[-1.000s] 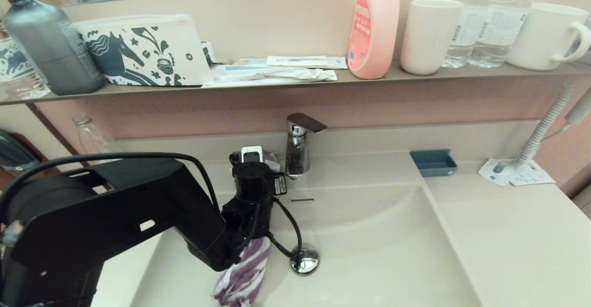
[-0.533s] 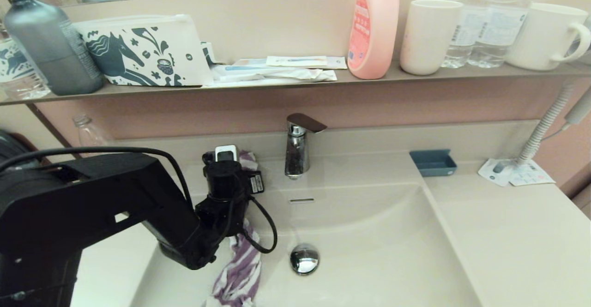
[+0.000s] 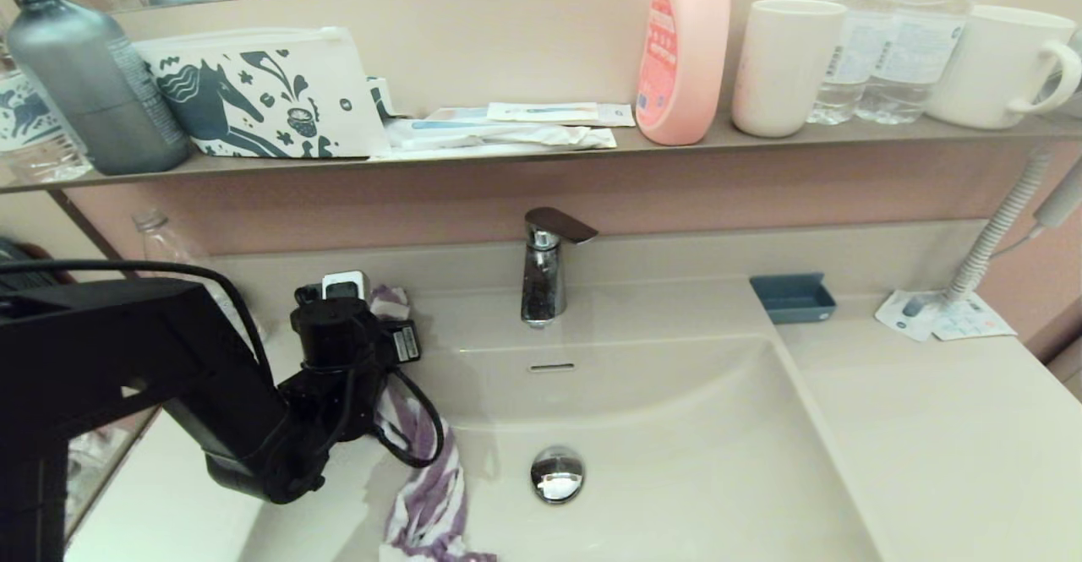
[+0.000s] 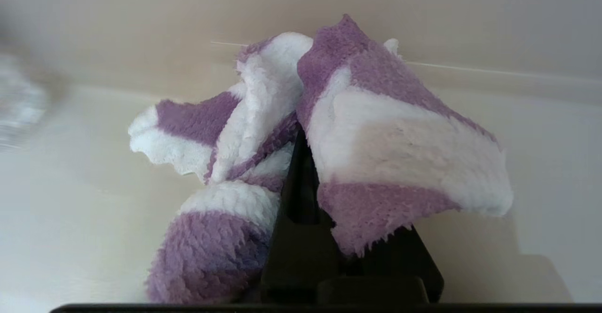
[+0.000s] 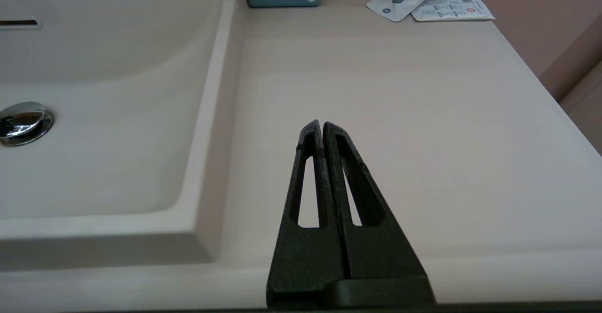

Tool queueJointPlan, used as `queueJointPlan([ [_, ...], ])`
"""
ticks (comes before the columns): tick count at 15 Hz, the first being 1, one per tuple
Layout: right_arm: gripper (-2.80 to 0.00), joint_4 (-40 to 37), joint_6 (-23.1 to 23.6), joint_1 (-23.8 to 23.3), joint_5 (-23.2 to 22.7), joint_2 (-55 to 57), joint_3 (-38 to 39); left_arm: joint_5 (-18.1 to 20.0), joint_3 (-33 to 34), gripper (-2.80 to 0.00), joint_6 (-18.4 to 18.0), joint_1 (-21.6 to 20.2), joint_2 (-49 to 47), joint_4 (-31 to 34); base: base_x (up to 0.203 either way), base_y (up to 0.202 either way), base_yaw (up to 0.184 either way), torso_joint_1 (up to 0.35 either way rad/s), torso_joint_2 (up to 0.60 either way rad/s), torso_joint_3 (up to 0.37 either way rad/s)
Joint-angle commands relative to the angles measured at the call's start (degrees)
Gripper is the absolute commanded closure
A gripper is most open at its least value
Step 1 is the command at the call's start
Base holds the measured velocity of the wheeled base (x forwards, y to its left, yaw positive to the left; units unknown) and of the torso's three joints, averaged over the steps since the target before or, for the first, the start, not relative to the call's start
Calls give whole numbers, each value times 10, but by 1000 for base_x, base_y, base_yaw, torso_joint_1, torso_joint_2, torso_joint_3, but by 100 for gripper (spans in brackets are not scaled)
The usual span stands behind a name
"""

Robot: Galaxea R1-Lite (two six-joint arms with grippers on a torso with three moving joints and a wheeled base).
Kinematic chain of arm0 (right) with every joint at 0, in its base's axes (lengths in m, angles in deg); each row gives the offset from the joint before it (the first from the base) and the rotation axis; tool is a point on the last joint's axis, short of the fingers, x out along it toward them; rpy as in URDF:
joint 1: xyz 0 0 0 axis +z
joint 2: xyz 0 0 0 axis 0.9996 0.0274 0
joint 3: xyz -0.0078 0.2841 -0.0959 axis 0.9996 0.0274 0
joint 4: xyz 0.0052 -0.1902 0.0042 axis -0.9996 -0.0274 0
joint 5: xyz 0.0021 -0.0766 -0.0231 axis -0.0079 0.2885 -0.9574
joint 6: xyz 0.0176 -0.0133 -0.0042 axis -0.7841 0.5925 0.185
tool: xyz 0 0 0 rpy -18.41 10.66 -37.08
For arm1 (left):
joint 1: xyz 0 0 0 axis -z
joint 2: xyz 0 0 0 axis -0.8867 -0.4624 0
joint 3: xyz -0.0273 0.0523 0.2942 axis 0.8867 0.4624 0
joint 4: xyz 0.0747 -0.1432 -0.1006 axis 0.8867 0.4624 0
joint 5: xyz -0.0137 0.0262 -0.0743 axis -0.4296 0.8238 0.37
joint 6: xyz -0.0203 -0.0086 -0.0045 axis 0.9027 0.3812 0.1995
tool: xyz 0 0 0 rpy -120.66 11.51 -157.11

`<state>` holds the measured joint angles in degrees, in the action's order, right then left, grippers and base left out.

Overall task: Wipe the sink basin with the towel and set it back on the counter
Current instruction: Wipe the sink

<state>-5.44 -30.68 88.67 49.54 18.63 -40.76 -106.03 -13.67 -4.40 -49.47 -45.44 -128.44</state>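
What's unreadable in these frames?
- Left gripper fingertips: left wrist view, buried in the towel.
- Towel's lower end: head view, cut off by the bottom edge in the basin.
- Right gripper: outside the head view.
- Sachet print: head view, too small.

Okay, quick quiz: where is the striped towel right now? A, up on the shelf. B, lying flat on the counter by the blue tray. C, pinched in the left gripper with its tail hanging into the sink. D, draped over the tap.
C: the left gripper is shut on the towel, whose loose end trails into the sink.
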Motion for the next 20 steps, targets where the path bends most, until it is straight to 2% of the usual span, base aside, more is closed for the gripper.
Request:
queueJointPlan([
  [1,0,0,0,0,0,0,0,9,-1,0,-5,-20,1,-7,0,0,0,0,0,0],
  [3,0,0,0,0,0,0,0,14,-5,0,-8,-24,0,-7,0,0,0,0,0,0],
  [5,0,0,0,0,0,0,0,14,-12,0,-15,-10,-1,-7,0,0,0,0,0,0],
  [9,0,0,0,0,0,0,0,-13,-33,0,-16,70,-2,-1,0,0,0,0,0,0],
  [15,0,0,0,1,0,0,0,-74,-145,0,-14,175,-40,71,0,0,0,0,0,0],
  [17,0,0,0,0,0,0,0,-84,-171,0,-14,191,-40,95,0,0,0,0,0,0],
  [20,0,0,0,0,0,0,0,-87,-181,0,-13,188,-35,110,0,0,0,0,0,0],
])
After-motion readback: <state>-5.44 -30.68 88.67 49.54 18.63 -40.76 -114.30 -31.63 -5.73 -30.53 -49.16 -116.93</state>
